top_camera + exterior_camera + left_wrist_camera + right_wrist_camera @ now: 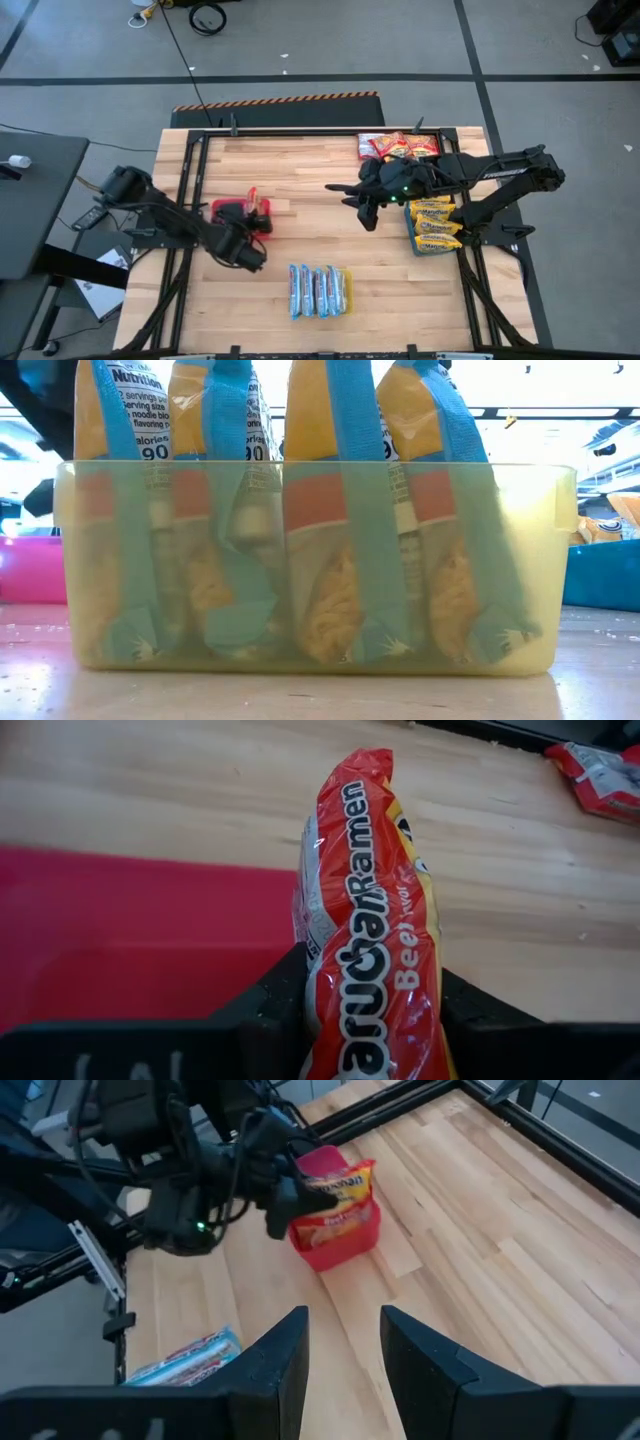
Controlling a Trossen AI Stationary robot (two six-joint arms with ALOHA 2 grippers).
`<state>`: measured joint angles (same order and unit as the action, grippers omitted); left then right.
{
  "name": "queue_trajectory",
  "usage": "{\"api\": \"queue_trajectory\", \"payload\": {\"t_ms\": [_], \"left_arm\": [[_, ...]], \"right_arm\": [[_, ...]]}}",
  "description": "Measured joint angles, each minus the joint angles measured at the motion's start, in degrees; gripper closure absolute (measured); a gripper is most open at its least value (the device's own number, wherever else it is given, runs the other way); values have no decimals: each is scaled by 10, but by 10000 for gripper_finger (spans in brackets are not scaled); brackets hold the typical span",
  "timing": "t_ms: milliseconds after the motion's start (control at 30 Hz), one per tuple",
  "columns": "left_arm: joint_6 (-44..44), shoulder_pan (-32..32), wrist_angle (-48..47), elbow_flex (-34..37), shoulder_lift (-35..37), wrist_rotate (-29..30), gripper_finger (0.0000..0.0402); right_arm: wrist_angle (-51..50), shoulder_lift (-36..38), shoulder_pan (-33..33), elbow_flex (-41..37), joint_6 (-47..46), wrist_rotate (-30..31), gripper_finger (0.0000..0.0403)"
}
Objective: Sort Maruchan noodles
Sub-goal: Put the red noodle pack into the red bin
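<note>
Table (300, 240) first: your wooden work surface fills the high view inside a dark frame, with both arms reaching in from its two sides.

Your right arm stretches across the far half, and the right gripper (362, 210) hangs over bare wood near the middle. From its wrist view the right gripper (345, 1342) has its two fingers parted with a moderate gap and nothing between them.

Your left arm comes in from the left edge, and the left gripper (258, 218) sits at the red tray (232, 212). Its fingers are clamped on a red packet (375, 930), which stands on end between them just over the tray's red floor (120, 935); you can read the ramen lettering along its side. The right wrist view shows the same red packet (335, 1195) upright in the red tray (345, 1245).

Next in size, the yellow tray (540, 560) close to the low camera holds a row of blue-and-white packets (318, 290), standing on edge side by side near the table's front.

Yellow-orange packets (435, 222) are stacked under your right arm at the right side, in a blue tray (410, 238) whose edge barely shows.

Loose red packets (398, 146) lie in a small heap at the far edge.
</note>
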<state>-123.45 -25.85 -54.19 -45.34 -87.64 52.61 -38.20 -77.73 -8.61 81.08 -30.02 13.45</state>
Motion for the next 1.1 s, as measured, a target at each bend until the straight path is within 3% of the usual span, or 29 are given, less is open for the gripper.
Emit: {"api": "queue_trajectory", "payload": {"t_ms": [267,567,833,1100], "left_arm": [[89,29,112,0,-9,-11,217],[147,43,170,0,-3,-58,179],[151,43,234,0,12,-77,166],[264,48,273,-17,16,-85,166]], "right_arm": [[-4,0,-5,0,17,0,272],[-10,0,-4,0,65,-13,272],[-43,0,-3,0,95,-18,272],[-103,0,-3,0,126,-25,272]]}}
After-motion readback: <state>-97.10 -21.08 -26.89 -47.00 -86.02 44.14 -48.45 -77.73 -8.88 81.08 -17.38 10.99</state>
